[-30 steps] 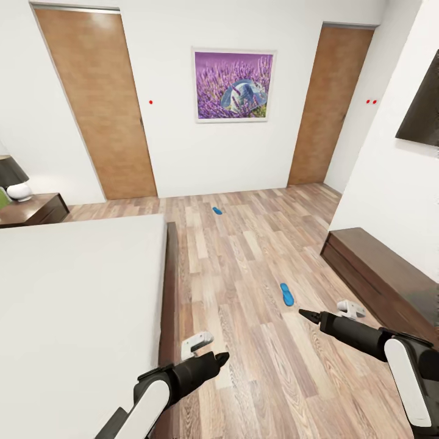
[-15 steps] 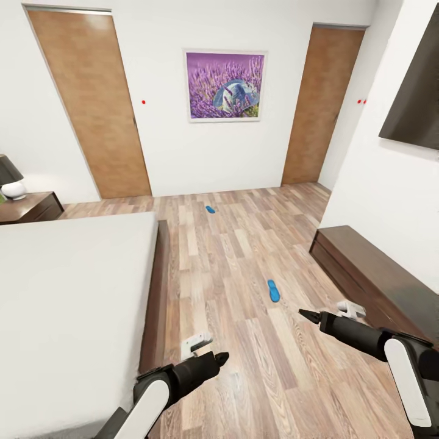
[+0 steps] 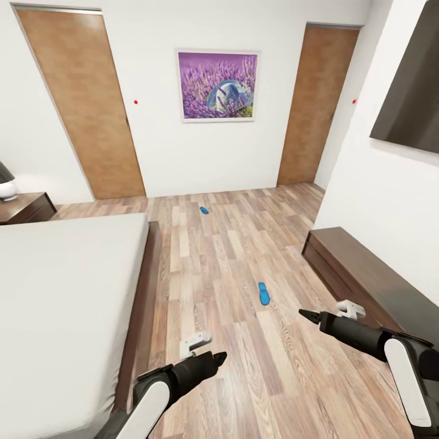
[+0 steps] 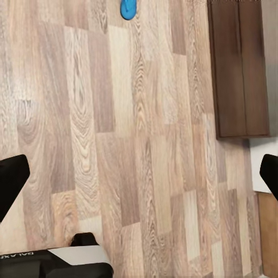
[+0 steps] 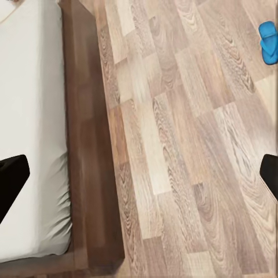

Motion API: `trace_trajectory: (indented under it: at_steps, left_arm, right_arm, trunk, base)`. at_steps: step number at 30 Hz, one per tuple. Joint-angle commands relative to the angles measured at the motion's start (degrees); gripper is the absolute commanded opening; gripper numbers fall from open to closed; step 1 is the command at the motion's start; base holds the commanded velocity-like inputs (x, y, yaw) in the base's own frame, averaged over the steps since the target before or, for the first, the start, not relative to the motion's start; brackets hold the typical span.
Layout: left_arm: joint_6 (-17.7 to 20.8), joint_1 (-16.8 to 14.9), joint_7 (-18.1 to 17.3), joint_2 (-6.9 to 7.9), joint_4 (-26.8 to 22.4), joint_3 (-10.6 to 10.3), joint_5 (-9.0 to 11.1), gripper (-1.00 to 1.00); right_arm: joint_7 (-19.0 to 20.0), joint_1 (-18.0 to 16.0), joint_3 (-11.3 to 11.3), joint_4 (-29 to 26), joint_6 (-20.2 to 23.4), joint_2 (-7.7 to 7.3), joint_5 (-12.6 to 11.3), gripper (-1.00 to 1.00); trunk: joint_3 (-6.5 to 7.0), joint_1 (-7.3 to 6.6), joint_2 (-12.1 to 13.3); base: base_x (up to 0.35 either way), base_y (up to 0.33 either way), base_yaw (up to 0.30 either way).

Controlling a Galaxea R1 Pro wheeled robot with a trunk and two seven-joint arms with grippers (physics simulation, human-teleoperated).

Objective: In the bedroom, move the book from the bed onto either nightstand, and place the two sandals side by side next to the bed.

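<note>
2 blue sandals lie on the floor (image 3: 244,366): the near sandal (image 3: 263,293) mid-floor, the far sandal (image 3: 203,210) toward the back wall. 2 wooden doors, left door (image 3: 79,110) and right door (image 3: 314,103). 1 picture (image 3: 217,86), 1 bed (image 3: 55,305), 1 nightstand (image 3: 24,207), 1 lamp (image 3: 6,183), 1 wall bench (image 3: 360,274), 1 dark wall panel (image 3: 411,103).

Two brown wooden doors (image 3: 82,103) on a white wall, a framed purple lavender picture (image 3: 217,85) between them, a dark screen (image 3: 410,103) on the side wall — long low dark bench (image 3: 360,268) below it, lamp (image 3: 6,183) at the far edge.
</note>
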Motion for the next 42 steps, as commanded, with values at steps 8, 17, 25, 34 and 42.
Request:
trace_trajectory:
  at_steps: [8, 17, 25, 34, 42]
  left_arm:
    - [-0.02, -0.06, 0.48, 0.03, -0.09, -0.11, 0.0, 1.0]
    - [-0.02, -0.03, 0.45, 0.03, -0.09, -0.11, -0.18, 1.0]
    - [-0.07, -0.01, 0.44, 0.03, -0.09, -0.11, -0.18, 1.0]
    - [-0.09, 0.04, 0.44, 0.04, -0.09, -0.16, -0.18, 1.0]
    - [-0.1, 0.05, 0.44, 0.03, -0.09, -0.18, -0.18, 1.0]
  right_arm:
    - [0.6, -0.06, -0.08, -0.02, 0.24, 0.0, 0.49, 1.0]
    - [0.71, 0.32, -0.43, 0.03, 0.17, 0.0, 0.58, 1.0]
    - [0.93, 0.62, -1.26, 0.09, 0.06, 0.0, 0.64, 1.0]
    - [1.01, 0.71, -1.57, 0.05, -0.01, 0.0, 0.64, 1.0]
    - [0.99, 0.68, -1.66, 0.04, 0.03, 0.0, 0.66, 1.0]
  trunk:
    - [-0.12, 0.06, -0.11]
    - [-0.12, 0.06, -0.11]
    - [-0.12, 0.06, -0.11]
    - [-0.12, 0.06, -0.11]
    - [-0.12, 0.06, -0.11]
  base:
    - [0.224, -0.213, 0.0]
    - [0.241, -0.208, 0.0]
    - [0.273, -0.146, 0.0]
    - [0.32, -0.036, 0.0]
    - [0.331, -0.011, 0.0]
